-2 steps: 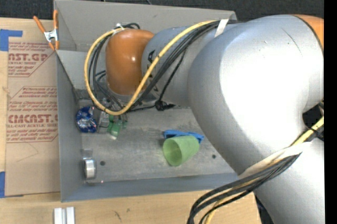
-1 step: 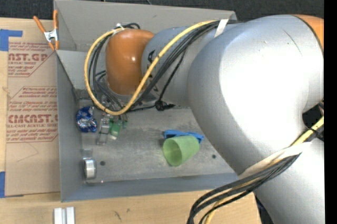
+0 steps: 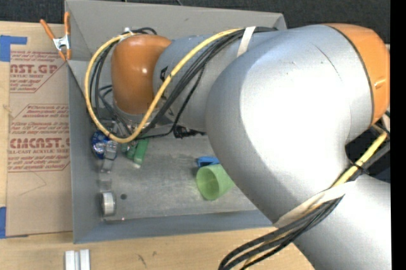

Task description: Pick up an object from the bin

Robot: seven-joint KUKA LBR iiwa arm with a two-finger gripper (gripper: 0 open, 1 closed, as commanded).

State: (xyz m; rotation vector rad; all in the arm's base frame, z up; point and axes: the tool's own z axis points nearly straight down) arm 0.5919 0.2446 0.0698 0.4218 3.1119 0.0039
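**Gripper low over a small blue thing, far left of the cup**

The gripper (image 3: 109,149) hangs low in the bin (image 3: 82,199), well to the left of the cup (image 3: 212,181) and a little higher in the view. Its wrist's orange cover (image 3: 134,72) and looped cables (image 3: 101,82) hide much of it, so I cannot tell whether it is wide, narrow or holding anything.

The thing nearest it is a small blue thing (image 3: 98,145), deep blue with pale, shiny glints and an uneven, crumpled outline. It lies on the floor far left of the cup, close to the left wall and right against the gripper's left side. Whether the gripper touches it cannot be told.

Also in the bin:
- a green piece (image 3: 137,152), darker than the cup, short and tilted, left of the cup and just right of the gripper
- the cup itself, pale green, on its side with its mouth towards the lower left, partly under the arm (image 3: 285,123)
- a blue scrap (image 3: 207,162), touching the cup's upper edge
- a short grey cylinder (image 3: 108,202), shiny, far left of the cup and slightly lower, by the near wall
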